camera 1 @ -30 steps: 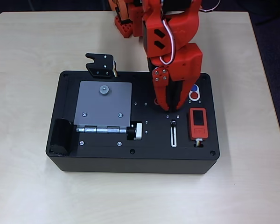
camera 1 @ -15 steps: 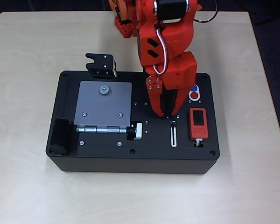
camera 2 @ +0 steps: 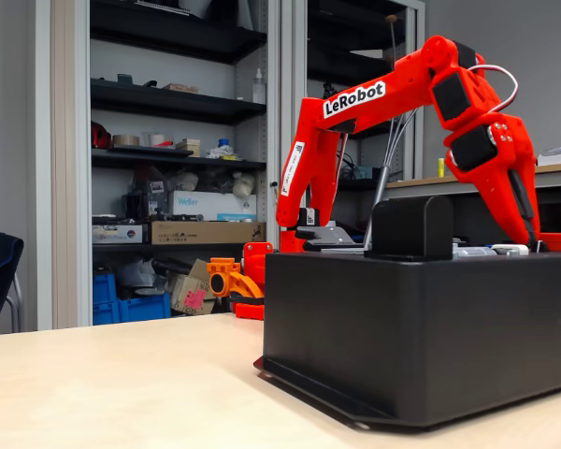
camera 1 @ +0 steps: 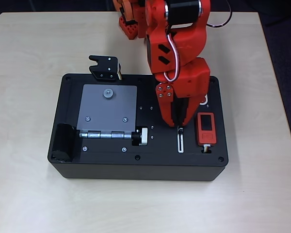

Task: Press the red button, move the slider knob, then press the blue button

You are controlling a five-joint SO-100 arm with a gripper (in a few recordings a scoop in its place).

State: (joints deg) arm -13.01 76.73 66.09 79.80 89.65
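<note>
**A:** Where the white-rimmed slot point(camera 1: 180, 141) runs down the black box point(camera 1: 111, 167) in the overhead view, can you pick out the slider knob?

**B:** Only just. The slider knob point(camera 1: 180, 128) is a dark nub at the slot's upper end, and the gripper point(camera 1: 176, 124) has its fingertips right at it. From above I cannot tell whether they touch it.

**A:** And the fingers themselves?

**B:** They come to a narrow point with almost no gap, so they look pressed together, with nothing pinched between them.

**A:** What about the two buttons?

**B:** The red arm covers that spot. A sliver of their white oval surround point(camera 1: 205, 100) peeks out at the arm's right edge, above the red rectangular device point(camera 1: 206, 128) with its dark screen. A sliver of the red button is visible too; the blue one is hidden.

**A:** What lies to the slot's left?

**B:** A silver-and-black cylindrical knob point(camera 1: 141, 136) at the end of a hinge, under a grey plate point(camera 1: 109, 109). A black latch bracket point(camera 1: 105, 67) sits at the box's top edge, and a black cylinder point(camera 1: 64, 141) at its left end.

**A:** And from the side?

**B:** In the fixed view the arm point(camera 2: 374, 103) arches over the box point(camera 2: 421, 327) and its gripper point(camera 2: 526, 224) angles down to the top surface at the right. The box stands on a pale wooden table point(camera 2: 93, 383), shelves behind.
</note>
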